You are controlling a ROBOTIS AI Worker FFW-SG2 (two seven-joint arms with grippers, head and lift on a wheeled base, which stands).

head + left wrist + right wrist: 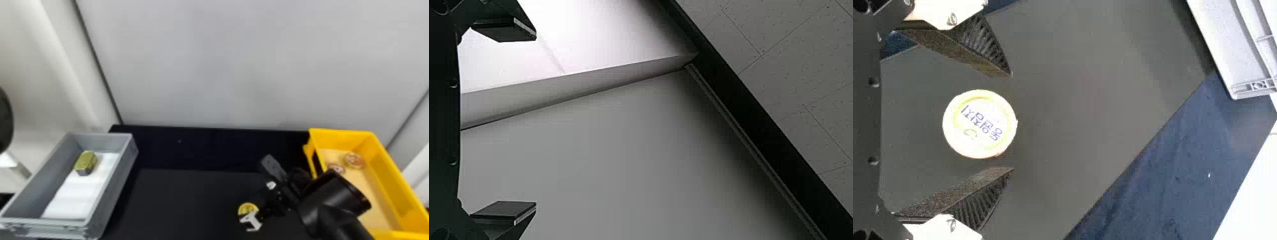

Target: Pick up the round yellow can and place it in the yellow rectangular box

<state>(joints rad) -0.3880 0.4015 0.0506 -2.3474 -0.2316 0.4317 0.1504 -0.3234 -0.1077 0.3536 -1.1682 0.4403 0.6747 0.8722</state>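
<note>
Yellow can (980, 124) has the right tool (1012, 122) spread & empty around it; imo center low, close evenly b4 lifting.

Beside the short, round, yellow-and-white can (244, 209), gaps separate it from both spread fingers of the black right gripper (258, 204), enough to pass on either side. Rightward of the can, the black arm (332, 198) and the raised wall of the yellow rectangular plastic box (341, 132) obstruct. Leftward, flat black tabletop (191, 198) gives wide passage, up to the gray rectangular plastic bin (115, 185).
</note>
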